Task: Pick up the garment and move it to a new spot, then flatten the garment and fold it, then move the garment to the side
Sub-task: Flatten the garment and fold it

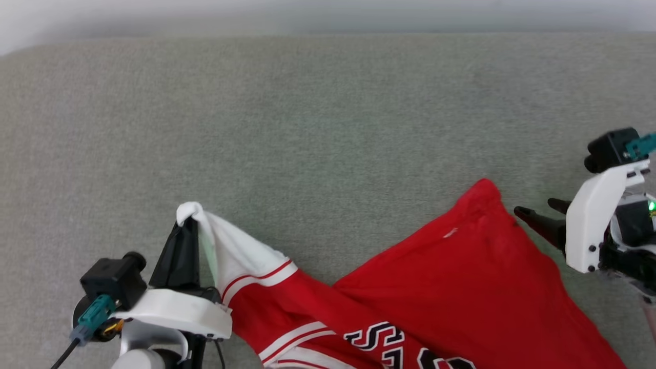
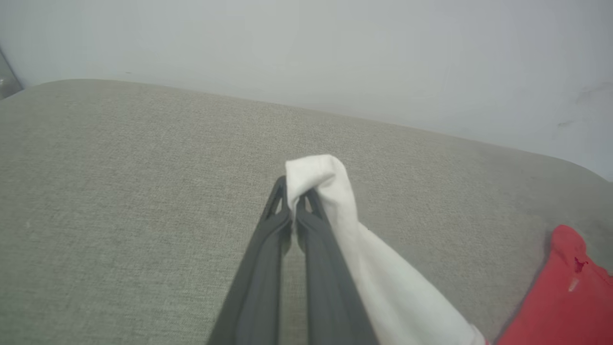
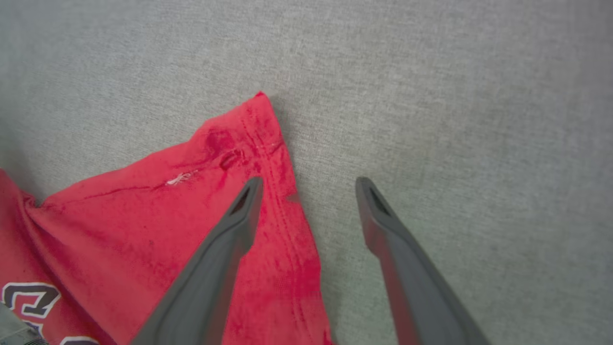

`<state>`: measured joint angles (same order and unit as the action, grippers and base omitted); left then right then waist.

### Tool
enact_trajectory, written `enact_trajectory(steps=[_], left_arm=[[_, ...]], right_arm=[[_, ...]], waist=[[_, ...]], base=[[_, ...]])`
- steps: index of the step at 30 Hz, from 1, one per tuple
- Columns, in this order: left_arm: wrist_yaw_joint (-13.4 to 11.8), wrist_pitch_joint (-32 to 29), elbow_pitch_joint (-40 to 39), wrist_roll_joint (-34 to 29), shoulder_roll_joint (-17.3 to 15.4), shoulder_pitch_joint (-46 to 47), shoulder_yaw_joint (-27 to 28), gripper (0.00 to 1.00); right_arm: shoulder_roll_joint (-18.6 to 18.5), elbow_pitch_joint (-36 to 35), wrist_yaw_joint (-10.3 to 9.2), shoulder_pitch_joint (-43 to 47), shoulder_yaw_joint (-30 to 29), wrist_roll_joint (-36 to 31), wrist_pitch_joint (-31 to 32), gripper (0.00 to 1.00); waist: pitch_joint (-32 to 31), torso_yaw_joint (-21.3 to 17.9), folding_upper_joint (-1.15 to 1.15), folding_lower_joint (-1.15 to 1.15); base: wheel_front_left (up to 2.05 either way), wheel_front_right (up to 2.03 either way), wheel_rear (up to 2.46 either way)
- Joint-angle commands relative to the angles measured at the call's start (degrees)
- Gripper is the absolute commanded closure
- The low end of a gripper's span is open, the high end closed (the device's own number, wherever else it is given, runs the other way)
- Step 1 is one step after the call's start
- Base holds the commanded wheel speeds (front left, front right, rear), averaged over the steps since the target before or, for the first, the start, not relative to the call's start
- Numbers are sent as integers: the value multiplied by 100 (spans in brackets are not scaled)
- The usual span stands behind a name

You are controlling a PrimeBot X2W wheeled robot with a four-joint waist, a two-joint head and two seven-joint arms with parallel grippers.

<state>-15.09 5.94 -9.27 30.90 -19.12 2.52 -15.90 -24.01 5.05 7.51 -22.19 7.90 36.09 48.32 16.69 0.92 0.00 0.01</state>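
The garment point(image 1: 441, 287), a bright red jersey with white sleeves and navy lettering, lies across the lower middle and right of the grey surface. My left gripper point(image 1: 187, 223) is shut on the tip of its white sleeve point(image 2: 330, 191), lifting that end a little. My right gripper point(image 1: 535, 210) stands open beside the red corner of the hem point(image 3: 254, 139), one finger over the cloth's edge, the other over bare surface. The garment's lower part runs out of the head view.
The grey fabric surface point(image 1: 307, 128) stretches wide to the far side and left. A pale wall point(image 2: 335, 48) rises behind its far edge. The rounded corners of the surface show in the left wrist view.
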Motion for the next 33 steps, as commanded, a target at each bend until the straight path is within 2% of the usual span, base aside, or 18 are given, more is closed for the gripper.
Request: enact_trajectory(steps=[1, 6, 12, 13, 14, 15, 25, 33], left_arm=[[45, 78, 41, -52, 62, 180, -39, 100], [110, 175, 156, -63, 190, 384, -155, 100], [179, 273, 334, -29, 282, 516, -233, 100], [180, 286, 364, -25, 290, 518, -243, 100], [180, 286, 364, -25, 290, 518, -243, 100], [193, 301, 416, -12, 303, 527, -256, 100], [264, 324, 698, 155, 248, 535, -151, 100], [533, 233, 1237, 186, -37, 1153, -18, 100]], right_arm=[[-61, 107, -3, -298, 116, -37, 437, 0], [-29, 357, -3, -683, 435, -68, 979, 0], [52, 917, -3, -711, 852, -5, 1189, 0], [68, 984, -3, -687, 918, 28, 1220, 50], [68, 984, -3, -687, 918, 28, 1220, 50], [73, 1068, -3, -666, 1060, 116, 1256, 100], [-210, 963, -2, -807, 1261, 332, 832, 100], [-370, 934, -3, -911, 1041, 68, -210, 100]], waist=[[268, 277, 0, -1], [519, 493, 0, -1], [642, 640, 0, -1], [645, 653, 0, -1], [645, 653, 0, -1], [639, 674, 0, -1], [291, 607, 0, -1], [-453, 394, 0, -1]], base=[[0, 0, 0], [0, 0, 0], [0, 0, 0], [0, 0, 0], [0, 0, 0], [0, 0, 0], [0, 0, 0], [0, 0, 0]])
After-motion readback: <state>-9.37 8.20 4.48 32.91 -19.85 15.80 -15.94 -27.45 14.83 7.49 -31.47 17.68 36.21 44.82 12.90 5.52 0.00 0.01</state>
